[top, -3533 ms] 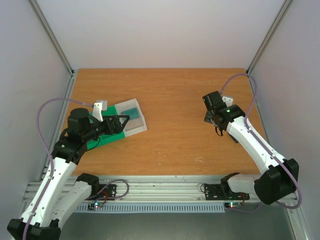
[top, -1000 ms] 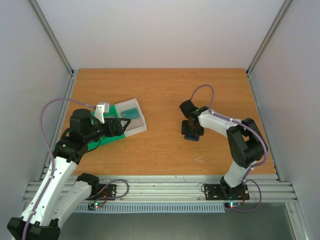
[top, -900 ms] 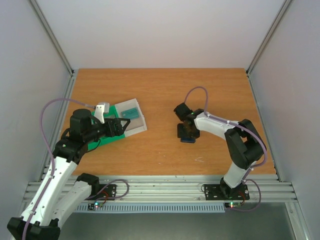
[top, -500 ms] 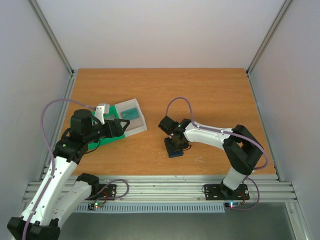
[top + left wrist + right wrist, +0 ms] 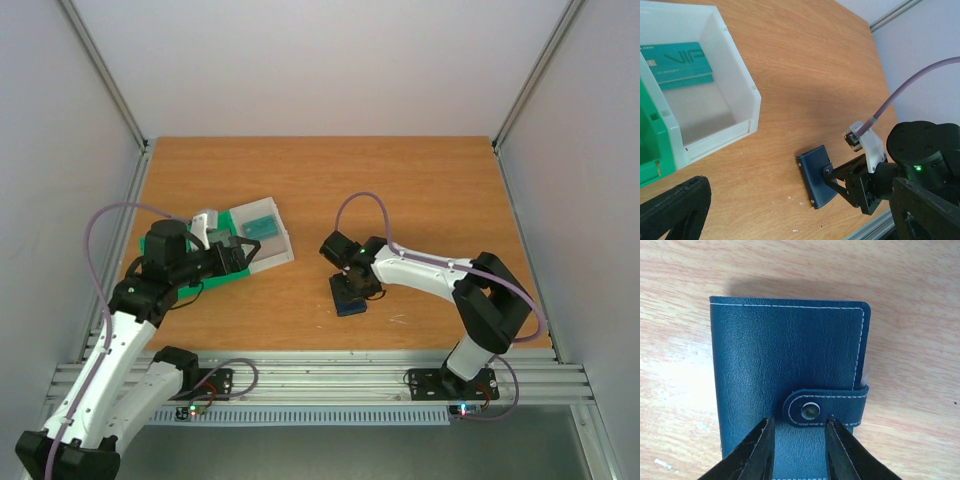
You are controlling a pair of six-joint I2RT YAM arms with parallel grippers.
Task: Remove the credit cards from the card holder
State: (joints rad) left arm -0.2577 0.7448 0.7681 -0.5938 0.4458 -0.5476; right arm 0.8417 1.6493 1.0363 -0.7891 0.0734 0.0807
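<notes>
The card holder point(image 5: 785, 365) is a dark navy case that lies flat on the table, closed by its snap strap. It also shows in the top view point(image 5: 349, 300) and in the left wrist view point(image 5: 815, 177). My right gripper point(image 5: 799, 425) points down at it, its fingers a narrow gap apart with the tips on the holder's face just short of the snap; it also shows in the top view point(image 5: 352, 285). A teal credit card point(image 5: 677, 65) lies in the white bin point(image 5: 735, 75). My left gripper point(image 5: 800, 220) is open and empty beside that bin.
The green bin point(image 5: 200, 280) sits against the white bin point(image 5: 282, 250) at the table's left, under my left arm. The right arm's cable point(image 5: 360, 205) arcs above the table's middle. Metal rails run along the near edge.
My right arm swung from the far right to the table's middle, and the card holder moved with it toward the near left. In the last half second it barely moved. My left arm shifted slightly.
</notes>
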